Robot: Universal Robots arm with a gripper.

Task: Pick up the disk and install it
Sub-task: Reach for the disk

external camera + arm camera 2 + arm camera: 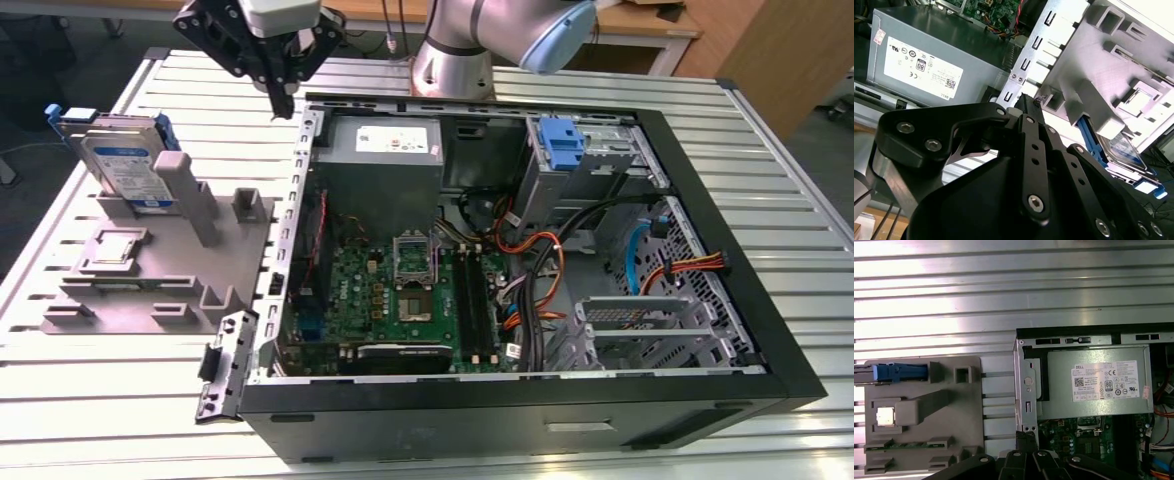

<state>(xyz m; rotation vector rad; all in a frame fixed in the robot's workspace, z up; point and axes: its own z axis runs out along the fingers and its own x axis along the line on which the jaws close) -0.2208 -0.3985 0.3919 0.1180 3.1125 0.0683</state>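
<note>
While the disk (120, 165) stands upright in its grey holder (147, 275), the fingers (280, 95) hang pinched shut, empty, beside the computer case (747, 330).

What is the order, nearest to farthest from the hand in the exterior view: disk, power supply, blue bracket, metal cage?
From the hand:
1. Power supply, just inside the case beside it.
2. Disk, upright on the grey stand, exterior view's left.
3. Blue bracket, in the case, exterior view's right.
4. Metal cage, in the case's opposite corner.
</note>
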